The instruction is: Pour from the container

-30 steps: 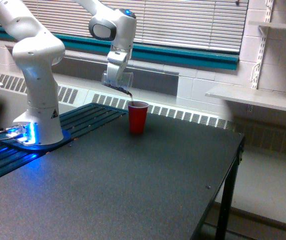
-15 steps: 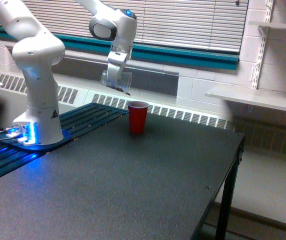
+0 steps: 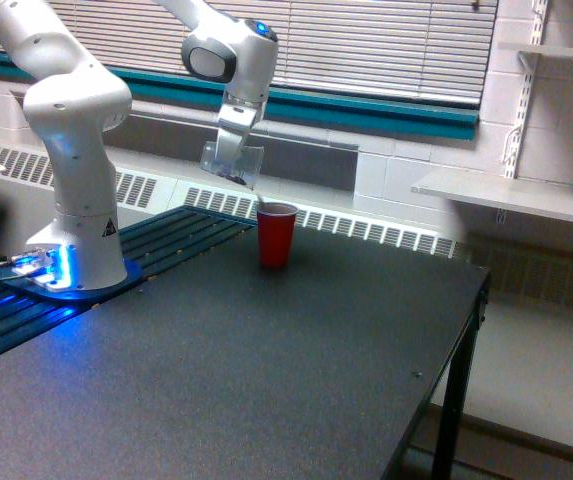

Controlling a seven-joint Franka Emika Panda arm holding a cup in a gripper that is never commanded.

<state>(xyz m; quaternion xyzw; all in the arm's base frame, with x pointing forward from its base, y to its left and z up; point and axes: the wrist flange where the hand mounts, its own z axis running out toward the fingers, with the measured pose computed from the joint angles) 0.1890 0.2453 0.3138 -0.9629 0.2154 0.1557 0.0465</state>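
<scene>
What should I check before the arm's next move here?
1. Clear cup held in end effector: ok.
2. Clear cup tilted, lip toward red cup: ok.
3. Red cup upright on table: ok.
4. Clear cup's lip above red cup's opening: cannot tell; it looks offset to the exterior view's left.
5. Liquid left in clear cup: cannot tell.
6. Spill on table around red cup: none visible, ok.

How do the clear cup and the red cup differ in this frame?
The clear cup is see-through; the red cup is opaque. The clear cup is held in the gripper above the table; the red cup stands on the table. The clear cup is tilted with its mouth down towards the red cup; the red cup is upright with its mouth up. Both look about the same size.
</scene>
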